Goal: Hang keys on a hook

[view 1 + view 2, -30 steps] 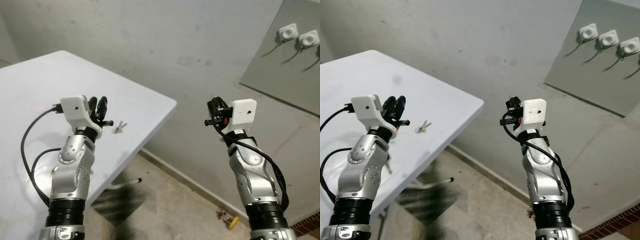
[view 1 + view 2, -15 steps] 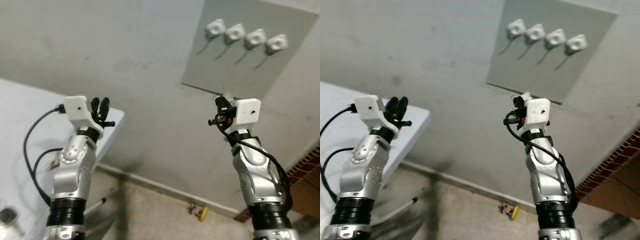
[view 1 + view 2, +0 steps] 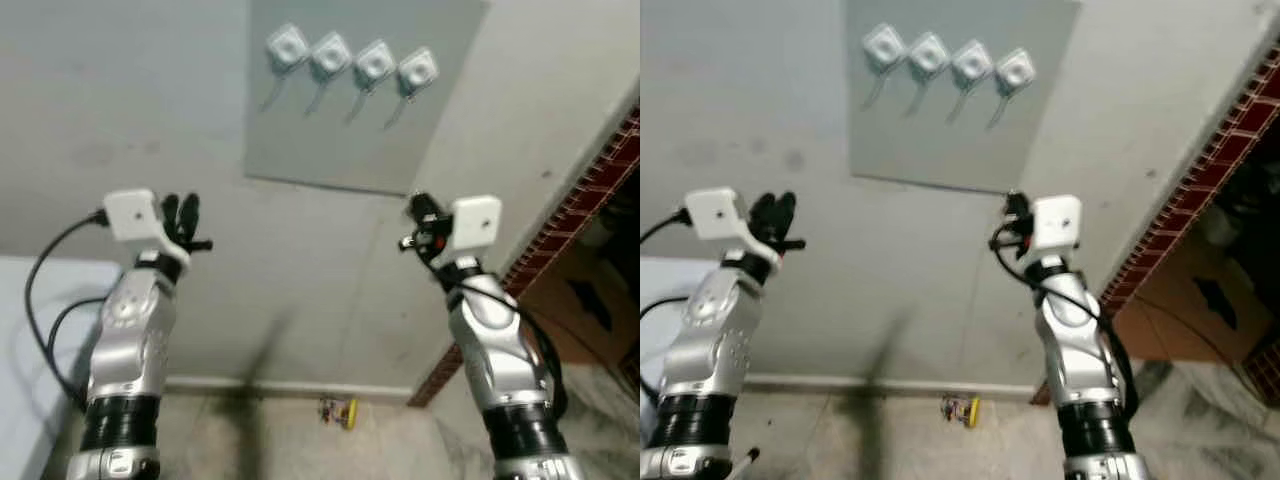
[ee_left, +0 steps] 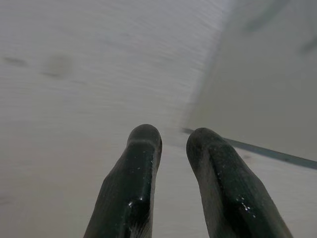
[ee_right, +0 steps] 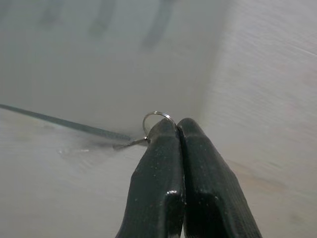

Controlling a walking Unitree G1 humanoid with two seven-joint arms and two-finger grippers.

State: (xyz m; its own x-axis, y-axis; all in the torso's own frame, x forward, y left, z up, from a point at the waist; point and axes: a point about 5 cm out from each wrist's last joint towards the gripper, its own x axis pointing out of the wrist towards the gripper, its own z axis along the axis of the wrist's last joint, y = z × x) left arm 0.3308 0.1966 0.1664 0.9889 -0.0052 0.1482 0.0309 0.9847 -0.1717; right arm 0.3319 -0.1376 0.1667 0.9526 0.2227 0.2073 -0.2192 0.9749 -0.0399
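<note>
My right gripper [image 5: 177, 124] is shut on a thin metal key ring [image 5: 157, 115], which pokes out beside the fingertips with a sliver of key [image 5: 130, 144] at its side. In the head views this gripper [image 3: 419, 212] is raised in front of the wall, below the right end of a grey panel [image 3: 330, 140]. The panel carries a row of white hooks [image 3: 331, 55], high above both grippers. My left gripper [image 3: 181, 213] is raised at the left. Its fingers [image 4: 141, 148] are slightly apart, open with nothing between them.
A corner of the white table [image 3: 12, 330] shows at the far left. A brick wall edge [image 3: 590, 190] and a brown tiled floor beyond it show at the right. A small yellow object [image 3: 340, 411] lies on the floor by the wall's base.
The view has swung right: the table has slid off to the left and the hook panel now sits at the top centre. Both arms keep their raised pose.
</note>
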